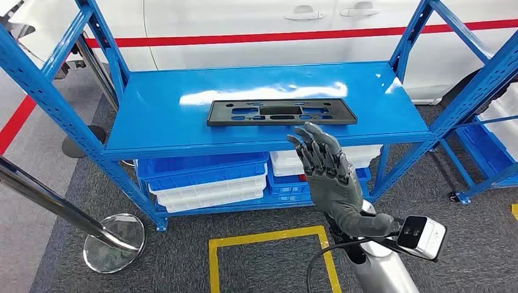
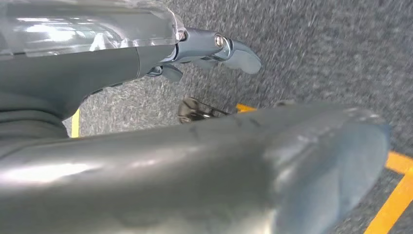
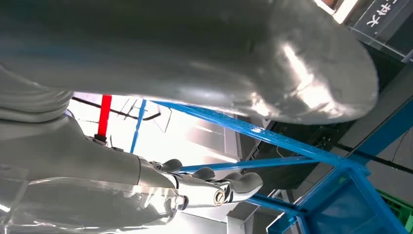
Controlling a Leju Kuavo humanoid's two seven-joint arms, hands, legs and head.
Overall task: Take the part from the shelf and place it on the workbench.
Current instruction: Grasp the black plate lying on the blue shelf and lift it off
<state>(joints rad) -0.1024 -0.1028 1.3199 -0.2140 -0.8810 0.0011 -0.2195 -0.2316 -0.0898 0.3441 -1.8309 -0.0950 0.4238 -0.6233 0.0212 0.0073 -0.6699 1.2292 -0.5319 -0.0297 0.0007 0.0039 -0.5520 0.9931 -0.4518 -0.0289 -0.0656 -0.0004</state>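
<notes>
Black plastic, long and flat with slots cut through it, the part (image 1: 281, 112) lies on the top board of the blue shelf (image 1: 153, 116), about midway along its length and nearer the front edge than the back, its long side parallel to that edge. Nothing touches it.

By my reading the step in hand is the reach: the part has not been taken and the workbench is not to be seen. The right hand (image 1: 327, 174) is raised in front of the shelf, below the front edge and a little toward the shelf's right end, palm turned up and toward the head camera, fingers (image 1: 311, 143) straight and somewhat spread, holding nothing. Its fingertips sit near the front lip of the board, just short of the part's right half but apart from it.

The next move probably calls for the hand to rise over the lip, travel forward across the board and close over the near long edge of the part; being thin and flat against the board, it may be hard to get fingers under, and it could slide back if pushed.

The left hand (image 2: 214, 48) hangs over grey carpet with a yellow floor line (image 2: 389, 195); its fingers look loosely curled with nothing in them, though I cannot tell for certain.

White and blue bins (image 1: 204, 180) are stacked on the shelf's lower level
</notes>
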